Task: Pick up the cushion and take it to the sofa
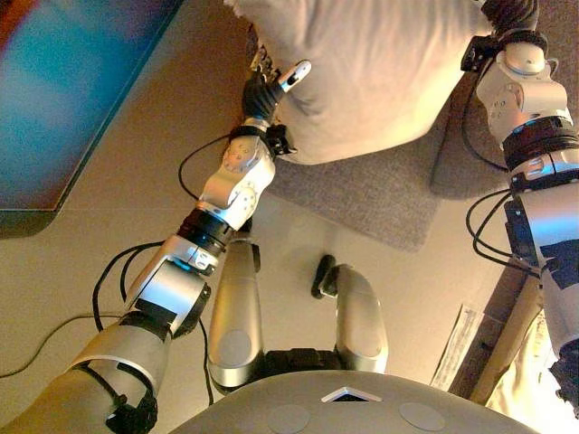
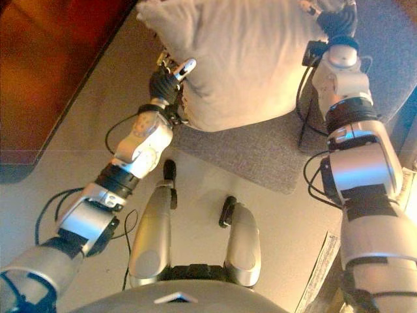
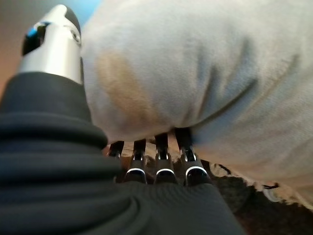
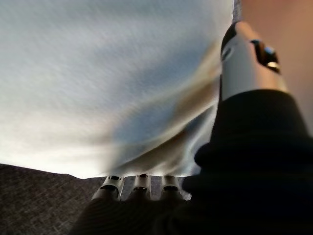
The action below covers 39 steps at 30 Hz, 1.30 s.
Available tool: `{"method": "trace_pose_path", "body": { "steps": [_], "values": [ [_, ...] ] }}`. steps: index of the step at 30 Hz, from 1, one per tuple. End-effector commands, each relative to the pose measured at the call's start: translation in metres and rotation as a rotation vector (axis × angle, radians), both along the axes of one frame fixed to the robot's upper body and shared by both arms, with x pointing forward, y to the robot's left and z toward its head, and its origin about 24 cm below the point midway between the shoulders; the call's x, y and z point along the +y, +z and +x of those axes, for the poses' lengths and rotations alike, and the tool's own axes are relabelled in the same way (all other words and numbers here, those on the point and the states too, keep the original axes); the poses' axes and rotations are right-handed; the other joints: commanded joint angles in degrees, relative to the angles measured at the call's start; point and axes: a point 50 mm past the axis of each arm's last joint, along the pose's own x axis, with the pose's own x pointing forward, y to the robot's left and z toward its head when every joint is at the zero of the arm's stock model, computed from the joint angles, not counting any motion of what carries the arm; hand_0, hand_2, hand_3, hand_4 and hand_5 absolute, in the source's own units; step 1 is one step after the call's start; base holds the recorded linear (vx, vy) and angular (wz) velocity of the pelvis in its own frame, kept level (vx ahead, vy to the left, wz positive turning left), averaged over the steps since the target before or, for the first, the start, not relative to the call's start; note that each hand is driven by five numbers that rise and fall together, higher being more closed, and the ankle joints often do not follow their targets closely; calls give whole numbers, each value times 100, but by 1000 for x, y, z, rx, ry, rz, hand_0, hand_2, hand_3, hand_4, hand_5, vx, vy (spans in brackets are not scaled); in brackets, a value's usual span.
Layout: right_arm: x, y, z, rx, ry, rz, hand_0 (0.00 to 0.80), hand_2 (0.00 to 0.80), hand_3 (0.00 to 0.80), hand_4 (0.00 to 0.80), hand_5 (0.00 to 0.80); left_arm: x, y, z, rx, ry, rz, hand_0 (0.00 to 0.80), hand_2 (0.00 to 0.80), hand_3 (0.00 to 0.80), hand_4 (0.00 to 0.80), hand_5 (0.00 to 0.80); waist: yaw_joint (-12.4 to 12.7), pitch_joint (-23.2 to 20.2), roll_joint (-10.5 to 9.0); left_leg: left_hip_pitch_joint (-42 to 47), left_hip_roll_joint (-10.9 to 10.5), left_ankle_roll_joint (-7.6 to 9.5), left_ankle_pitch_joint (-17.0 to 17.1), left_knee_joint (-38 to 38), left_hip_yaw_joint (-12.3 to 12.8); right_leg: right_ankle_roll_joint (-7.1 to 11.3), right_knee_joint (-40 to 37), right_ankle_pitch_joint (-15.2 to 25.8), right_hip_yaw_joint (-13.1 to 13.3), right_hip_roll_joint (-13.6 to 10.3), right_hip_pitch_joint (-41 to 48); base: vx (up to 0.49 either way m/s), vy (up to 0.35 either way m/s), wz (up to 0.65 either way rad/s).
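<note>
**Cushion held between both hands above the sofa**

The cushion (image 2: 241,59) is carried between the two hands, over the seat of the grey sofa (image 2: 260,153); whether its lower corner touches the sofa cannot be told. The left hand (image 1: 262,95) is set against the cushion's left side and the right hand (image 2: 335,23) against its right side. In the left wrist view the fingers (image 3: 161,147) are tucked under the cushion's bulge and the thumb (image 3: 54,44) is raised alongside it; in the right wrist view the fingers (image 4: 142,183) likewise disappear beneath the fabric, with the thumb (image 4: 244,58) pressed to the side; whether either set of fingers is curled into the cloth or merely laid flat cannot be told, since the tips are hidden.

The cushion is judged light, soft and easily dented; the fabric folds and dimples where the hands bear on it, so a squeeze from both sides is likely absorbed rather than resisted; slipping downward is the probable risk. Support is best kept under the lower edge near the side seams, with the thumbs on the flanks. Part of the sofa is seen beyond the cushion.
</note>
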Motion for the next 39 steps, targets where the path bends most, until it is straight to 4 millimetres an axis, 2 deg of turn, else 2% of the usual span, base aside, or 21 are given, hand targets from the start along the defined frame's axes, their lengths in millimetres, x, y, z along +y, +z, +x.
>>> {"method": "trace_pose_path", "body": {
  "steps": [1,5,9,12,19,25,28,32,34,36,38,39],
  "values": [
    [-5,44,-5,-160,4,15,0,0,0,0,0,-12,38,2,-158,-35,-47,0,0,0,0,0,153,-101,255,239,702,-738,-1006,624,-178,254,-839,1261,248,-317,-485,0,0,0],
    [-20,44,-10,-186,-28,43,0,0,0,0,0,7,38,4,-175,17,-72,0,0,0,0,0,146,-162,277,377,698,-739,-1007,543,-121,248,-902,1244,201,-325,-383,0,0,0],
    [-42,47,-19,-214,-95,59,0,0,0,0,0,26,29,3,-169,54,-62,0,0,0,0,0,169,-259,277,570,671,-720,-986,400,-90,236,-1025,1240,107,-328,-210,22,2,2],
    [-65,52,-30,-233,-188,70,0,0,0,0,0,44,16,-1,-148,82,-39,0,0,0,0,0,207,-390,249,793,646,-696,-951,239,-69,227,-1251,1272,-11,-297,49,50,-23,1],
    [-100,62,-51,-242,-297,60,0,0,0,0,0,73,-2,-16,-141,80,70,0,0,0,0,0,309,-762,163,1480,595,-617,-751,-441,73,232,-1939,1409,-244,-176,807,82,-45,7],
    [-121,56,-66,-228,-390,14,0,0,0,0,0,91,-14,-25,-95,92,59,0,0,0,0,0,340,-1118,151,2017,545,-574,-615,-908,133,266,-2502,1556,-344,-99,1424,113,-21,11],
    [-124,41,-69,-194,-360,15,0,0,0,0,0,98,-26,-34,-51,93,32,0,0,0,0,0,324,-1288,151,2295,537,-561,-614,-1044,205,293,-2725,1599,-361,-72,1726,131,8,8],
    [-108,-13,-73,-106,-206,3,0,0,0,0,0,105,-53,-54,26,56,-31,0,0,0,0,0,239,-1581,183,2809,537,-528,-607,-1355,386,352,-3179,1738,-337,-18,2194,154,33,0],
    [-102,-33,-76,-82,-148,-5,0,0,0,0,0,105,-61,-60,49,44,-37,0,0,0,0,0,217,-1640,180,2924,539,-518,-603,-1426,448,356,-3292,1795,-319,-3,2277,81,33,-12],
    [-70,-74,-84,-46,-1,-4,0,0,0,0,0,107,-76,-74,84,24,-48,0,0,0,0,0,123,-1721,220,3136,520,-468,-609,-1558,593,372,-3493,1914,-264,10,2398,59,59,-15],
    [-45,-107,-96,-25,139,37,0,0,0,0,0,108,-90,-85,120,-9,-67,0,0,0,0,0,42,-1760,247,3311,515,-429,-618,-1652,745,378,-3615,1988,-214,19,2481,10,60,-24],
    [-41,-117,-101,-16,173,60,0,0,0,0,0,109,-94,-89,131,-13,-64,0,0,0,0,0,31,-1774,254,3358,508,-418,-622,-1672,779,377,-3634,2002,-194,21,2502,4,64,-34]
  ]
}}
